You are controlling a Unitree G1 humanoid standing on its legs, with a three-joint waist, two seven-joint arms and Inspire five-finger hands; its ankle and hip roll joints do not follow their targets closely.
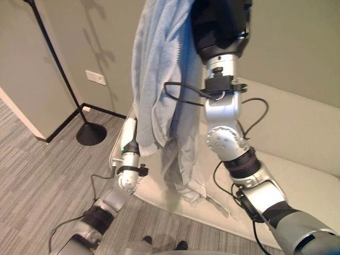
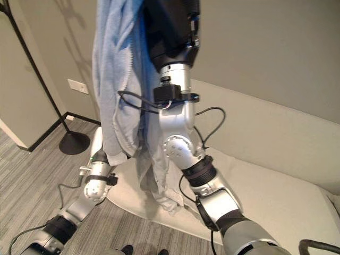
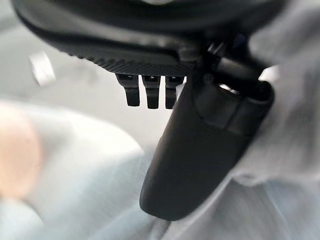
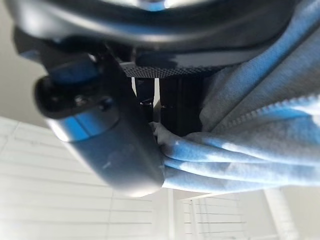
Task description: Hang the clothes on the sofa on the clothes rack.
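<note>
The garment [image 1: 159, 79] is hanging in front of the sofa [image 1: 297, 159], its hem dangling just above the seat's front edge. The clothes rack [image 1: 64, 79] is standing on the floor [image 1: 37, 180] to the left, well apart from the garment, beside the wall [image 1: 106, 48].

no text, label, brand, number or sign can be read anywhere in these pictures.
</note>
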